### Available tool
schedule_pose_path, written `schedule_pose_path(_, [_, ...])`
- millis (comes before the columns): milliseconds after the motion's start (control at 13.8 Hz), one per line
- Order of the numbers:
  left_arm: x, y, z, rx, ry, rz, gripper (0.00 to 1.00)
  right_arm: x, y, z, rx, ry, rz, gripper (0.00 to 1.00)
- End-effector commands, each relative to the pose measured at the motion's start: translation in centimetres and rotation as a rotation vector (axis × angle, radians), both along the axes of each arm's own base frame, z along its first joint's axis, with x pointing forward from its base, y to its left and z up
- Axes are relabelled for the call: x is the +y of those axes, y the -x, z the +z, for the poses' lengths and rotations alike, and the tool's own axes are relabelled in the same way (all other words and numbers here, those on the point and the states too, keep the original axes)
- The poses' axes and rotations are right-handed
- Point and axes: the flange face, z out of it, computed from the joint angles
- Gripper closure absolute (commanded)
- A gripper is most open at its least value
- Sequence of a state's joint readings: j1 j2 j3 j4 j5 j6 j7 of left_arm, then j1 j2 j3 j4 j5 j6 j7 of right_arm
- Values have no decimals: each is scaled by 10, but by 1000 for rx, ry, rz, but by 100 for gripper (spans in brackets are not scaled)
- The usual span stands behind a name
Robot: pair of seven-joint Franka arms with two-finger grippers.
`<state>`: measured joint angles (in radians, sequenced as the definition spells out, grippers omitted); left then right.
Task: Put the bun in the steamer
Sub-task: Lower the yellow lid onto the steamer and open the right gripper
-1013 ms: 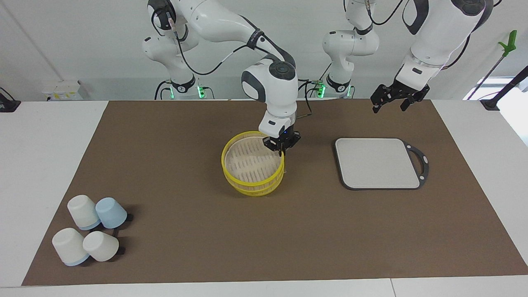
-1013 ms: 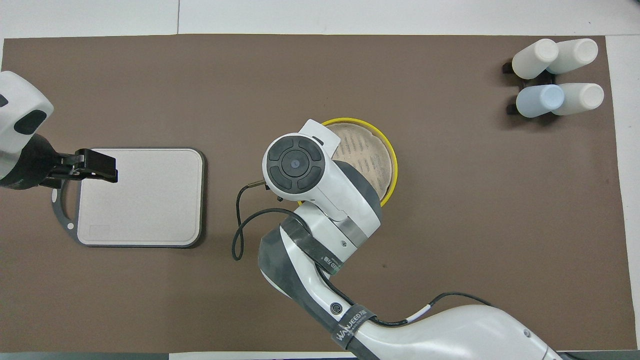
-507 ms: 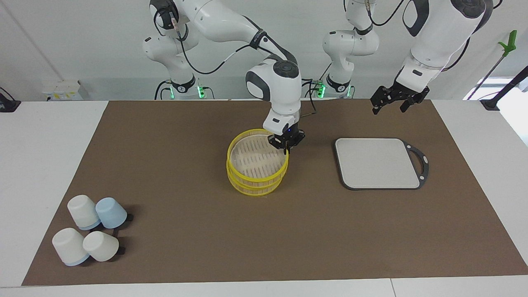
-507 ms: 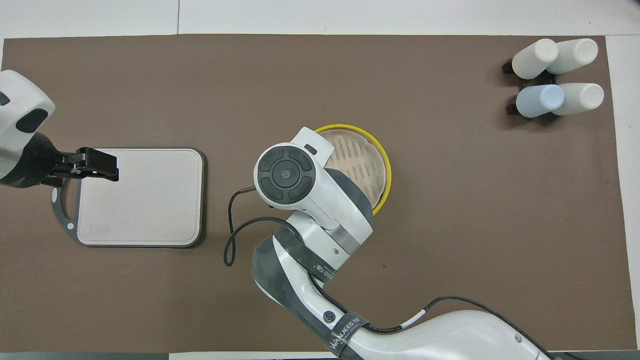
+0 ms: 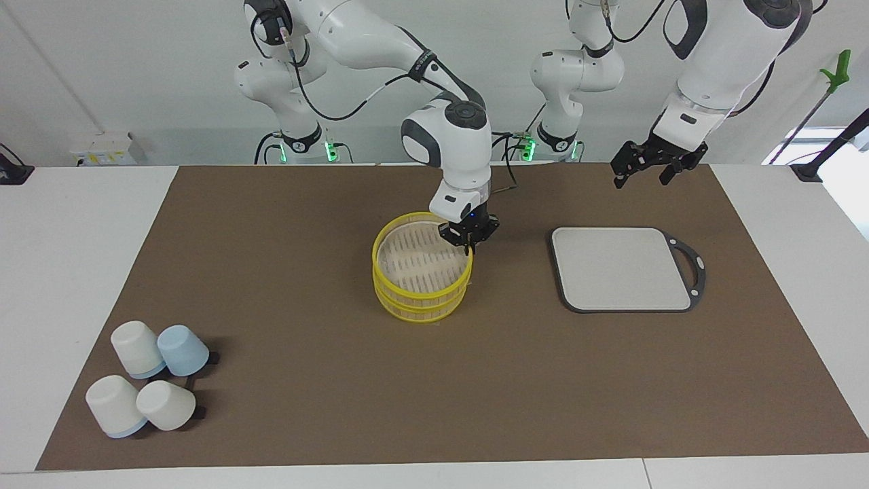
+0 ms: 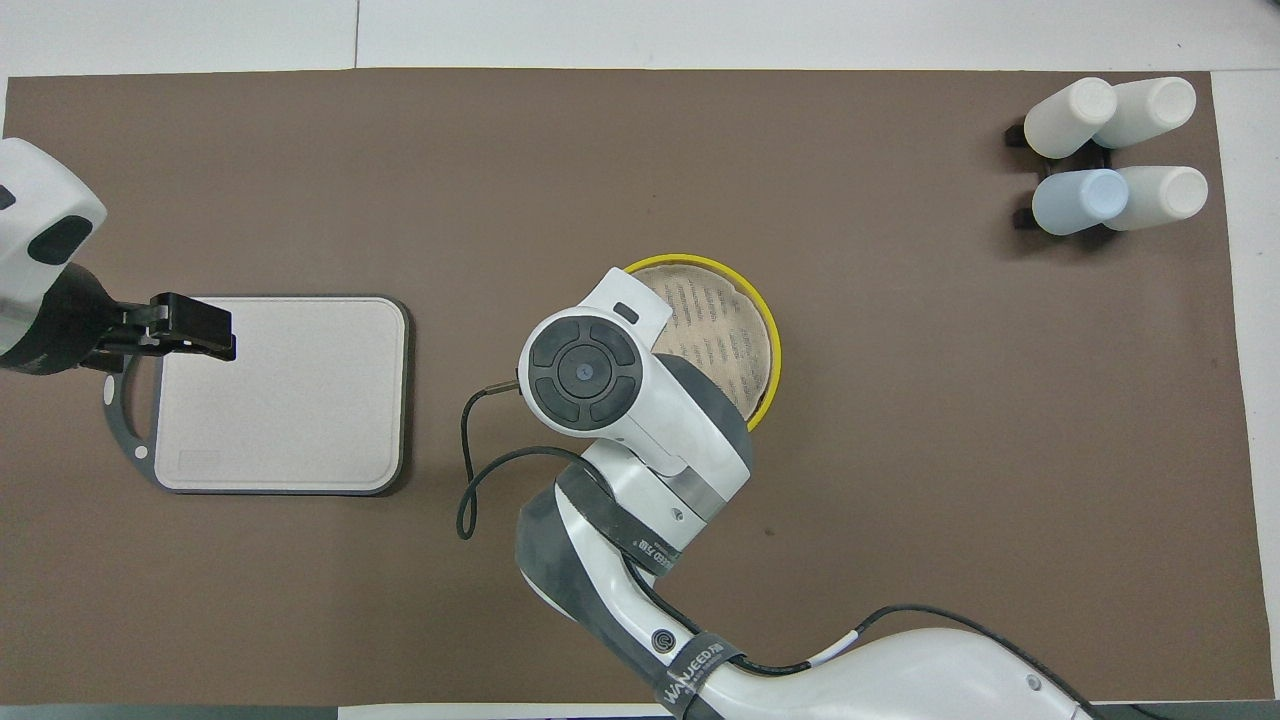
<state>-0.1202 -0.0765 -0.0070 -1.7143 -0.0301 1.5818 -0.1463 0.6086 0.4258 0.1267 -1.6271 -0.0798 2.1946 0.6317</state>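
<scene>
Facing view: the steamer [image 5: 421, 275] sits mid-mat as two stacked yellow-rimmed tiers, the top tier's slatted base bare. My right gripper [image 5: 467, 238] pinches its rim, jaws clenched on it, at the edge toward the grey board [image 5: 621, 269]. My left gripper [image 5: 648, 163] waits above the mat, jaws released. Four cups [image 5: 149, 387] cluster at the right arm's end. No bun shows.

Overhead view: my right arm covers part of the steamer [image 6: 745, 300]; its visible base holds nothing. My left gripper [image 6: 190, 325] hangs over the board's [image 6: 300, 400] edge.

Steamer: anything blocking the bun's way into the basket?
No lid: the steamer is open, with only the right arm partly over it. The right gripper is at the top tier's rim. No bun shows in either view. The left gripper waits, open, near the grey board.
</scene>
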Motion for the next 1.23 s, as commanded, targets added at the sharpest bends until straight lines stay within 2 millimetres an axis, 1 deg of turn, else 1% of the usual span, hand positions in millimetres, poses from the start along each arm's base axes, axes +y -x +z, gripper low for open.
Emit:
schedule_pose_path(0, [3, 1, 7, -18, 19, -5, 0, -9, 5, -3, 6, 11, -14, 100])
schedule_pose_path(217, [0, 1, 7, -17, 20, -10, 0, -12, 10, -10, 11, 15, -17, 100])
schedule_pose_path(507, [-2, 1, 8, -22, 31, -9, 0, -14, 10, -9, 14, 14, -26, 100])
schedule_pose_path(579, [-2, 1, 8, -24, 31, -9, 0, -13, 10, -9, 23, 5, -34, 80])
schedule_pose_path(651, [-3, 1, 8, -24, 31, -11, 0, -11, 11, -9, 26, 0, -40, 27])
schedule_pose_path(724, [-2, 1, 8, -24, 31, -11, 0, -10, 11, -7, 27, 0, -48, 0])
schedule_pose_path(868, [-3, 1, 8, -24, 31, -14, 0, -10, 9, -3, 24, -6, -62, 0])
schedule_pose_path(1013, [-3, 1, 9, -25, 31, -14, 0, -18, 0, 5, 24, -3, -79, 0])
schedule_pose_path(1086, [-4, 1, 8, -25, 31, -14, 0, -24, -6, 15, 33, 11, -86, 0])
schedule_pose_path(1158, [-5, 1, 8, -25, 31, -15, 0, -35, -16, 32, 35, 25, -98, 0])
